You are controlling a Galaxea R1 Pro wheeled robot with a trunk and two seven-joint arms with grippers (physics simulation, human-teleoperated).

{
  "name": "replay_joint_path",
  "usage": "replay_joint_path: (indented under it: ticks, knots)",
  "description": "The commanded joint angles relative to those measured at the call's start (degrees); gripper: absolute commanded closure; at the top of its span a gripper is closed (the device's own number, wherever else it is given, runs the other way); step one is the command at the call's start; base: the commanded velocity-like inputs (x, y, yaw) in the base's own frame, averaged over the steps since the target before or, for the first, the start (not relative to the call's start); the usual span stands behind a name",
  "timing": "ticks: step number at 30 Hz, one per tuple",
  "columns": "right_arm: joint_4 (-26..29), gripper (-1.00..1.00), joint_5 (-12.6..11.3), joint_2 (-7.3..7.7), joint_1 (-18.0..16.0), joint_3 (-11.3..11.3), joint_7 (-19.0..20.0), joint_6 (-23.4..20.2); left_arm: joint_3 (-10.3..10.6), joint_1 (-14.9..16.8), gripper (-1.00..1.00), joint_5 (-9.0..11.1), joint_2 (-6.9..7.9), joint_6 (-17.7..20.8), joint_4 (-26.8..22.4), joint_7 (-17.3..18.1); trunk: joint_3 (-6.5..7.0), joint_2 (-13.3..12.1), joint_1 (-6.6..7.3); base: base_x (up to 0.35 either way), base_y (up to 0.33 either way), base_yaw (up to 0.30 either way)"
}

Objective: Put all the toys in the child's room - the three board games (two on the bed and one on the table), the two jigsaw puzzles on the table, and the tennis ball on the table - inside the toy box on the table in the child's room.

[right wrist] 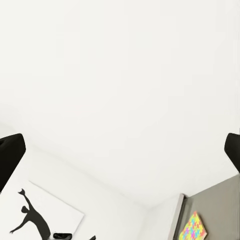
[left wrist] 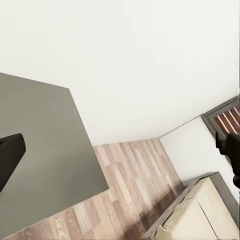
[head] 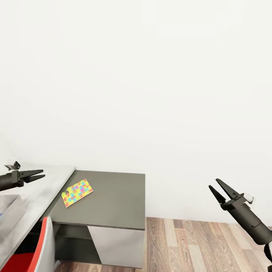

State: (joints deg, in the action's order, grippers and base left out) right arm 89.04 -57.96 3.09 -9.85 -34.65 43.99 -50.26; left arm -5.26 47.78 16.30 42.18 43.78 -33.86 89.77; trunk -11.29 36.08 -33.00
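Your left gripper (head: pixel 39 174) hovers over light-grey table (head: pixel 45 185), fingers wide open, empty. Your right gripper (head: pixel 220 189) hangs above wood floor (head: pixel 196 241), fingers spread, empty. Jigsaw puzzle (head: pixel 77 192) lies flat on dark-grey side desk (head: pixel 113 200). Toy box (head: pixel 9 211) sits at table's left edge.

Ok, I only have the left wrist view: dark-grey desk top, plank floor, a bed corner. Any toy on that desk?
Observer: Yes, one thin multicoloured jigsaw puzzle square lies flat on the dark-grey side desk, near its left edge.
Operator: Is the right pincer free?
Observer: The right pincer is open and empty, out to the right of the desk.
Operator: And the box?
Observer: A corner of the translucent grey toy box shows on the light-grey table, near the open left pincer.
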Motion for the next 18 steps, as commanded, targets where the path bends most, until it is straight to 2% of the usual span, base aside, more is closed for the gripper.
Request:
replay_joint_path:
  ticks: [1, 7, 12, 18]
  knots:
    - [-0.02, -1.0, 0.01, -0.01, -0.07, -0.06, 0.17, -0.28, 0.04, 0.03, -1.0, -0.02, -0.08, 0.61, -0.02, 0.23, -0.02, 0.08, -0.03, 0.089, -0.217, -0.192]
    - [-0.02, -1.0, 0.04, 0.0, -0.07, -0.07, 0.17, -0.28, 0.07, 0.03, -1.0, -0.1, -0.27, 0.61, 0.0, 0.23, 0.34, 0.08, -0.03, 0.101, -0.256, -0.157]
    - [-0.02, -1.0, 0.04, 0.06, -0.08, -0.1, 0.14, -0.28, 0.08, 0.03, -1.0, -0.12, -0.4, 0.61, 0.0, 0.23, 0.49, 0.08, -0.03, 0.104, -0.26, -0.072]
    - [-0.01, -1.0, 0.04, 0.06, -0.07, -0.12, 0.06, -0.21, 0.15, 0.03, -1.0, -0.19, -0.57, 0.53, 0.02, 0.23, 0.53, 0.08, -0.03, 0.04, -0.085, -0.014]
